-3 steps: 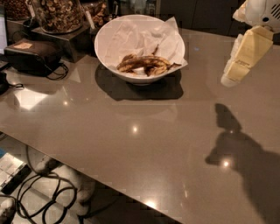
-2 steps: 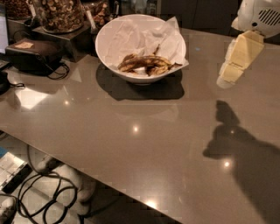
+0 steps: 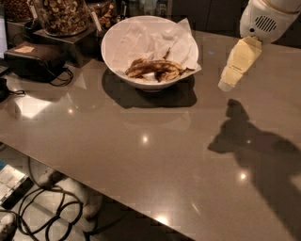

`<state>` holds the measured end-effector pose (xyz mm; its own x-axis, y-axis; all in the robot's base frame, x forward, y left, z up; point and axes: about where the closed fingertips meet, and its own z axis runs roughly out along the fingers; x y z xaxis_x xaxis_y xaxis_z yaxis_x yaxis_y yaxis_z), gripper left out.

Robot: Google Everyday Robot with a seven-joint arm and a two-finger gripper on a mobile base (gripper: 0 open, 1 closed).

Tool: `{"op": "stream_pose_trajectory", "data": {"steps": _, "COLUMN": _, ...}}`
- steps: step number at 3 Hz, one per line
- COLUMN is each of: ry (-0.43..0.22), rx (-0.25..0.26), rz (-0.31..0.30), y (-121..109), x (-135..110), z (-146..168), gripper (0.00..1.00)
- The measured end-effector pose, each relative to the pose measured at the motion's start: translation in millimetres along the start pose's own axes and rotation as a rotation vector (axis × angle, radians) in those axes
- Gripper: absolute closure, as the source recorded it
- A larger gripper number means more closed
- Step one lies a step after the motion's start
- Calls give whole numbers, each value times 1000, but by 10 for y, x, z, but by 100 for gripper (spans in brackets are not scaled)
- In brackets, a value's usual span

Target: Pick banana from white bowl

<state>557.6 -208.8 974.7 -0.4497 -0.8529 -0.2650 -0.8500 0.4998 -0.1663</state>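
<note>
Camera view: white bowl [image 3: 116, 66] stands on the grey table [image 3: 141, 160], lined with a crumpled paper napkin [image 3: 146, 40]. Banana [image 3: 155, 69] lies inside the bowl on the napkin, lengthwise across the bottom, heavily browned, thin stem pointing to the bowl's right side. Gripper [image 3: 226, 84] hangs right of the bowl, clear of its rim and above the tabletop, tilted with its tip down and toward the bowl. It holds nothing; whether it is open or closed cannot be told from this angle. Its shadow [image 3: 244, 136] falls on the table right of and nearer than the bowl. Glass jar of nuts [image 3: 61, 14] stands behind-left of the bowl; black pouch [image 3: 33, 59] lies left of the bowl.
</note>
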Motion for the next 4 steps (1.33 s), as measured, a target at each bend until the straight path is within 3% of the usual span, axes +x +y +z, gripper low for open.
{"op": "stream_pose_trajectory", "data": {"steps": 1, "ry": 30, "rx": -1, "rz": 70, "y": -71, "x": 41, "z": 118, "gripper": 0}}
{"op": "stream_pose_trajectory", "data": {"steps": 2, "ry": 95, "rx": 7, "rz": 99, "y": -134, "x": -1, "z": 256, "gripper": 0}}
{"op": "stream_pose_trajectory", "data": {"steps": 3, "ry": 185, "rx": 27, "rz": 62, "y": -146, "x": -104, "z": 422, "gripper": 0}}
{"op": "stream_pose_trajectory", "data": {"steps": 4, "ry": 163, "rx": 47, "rz": 60, "y": -199, "x": -158, "z": 432, "gripper": 0}}
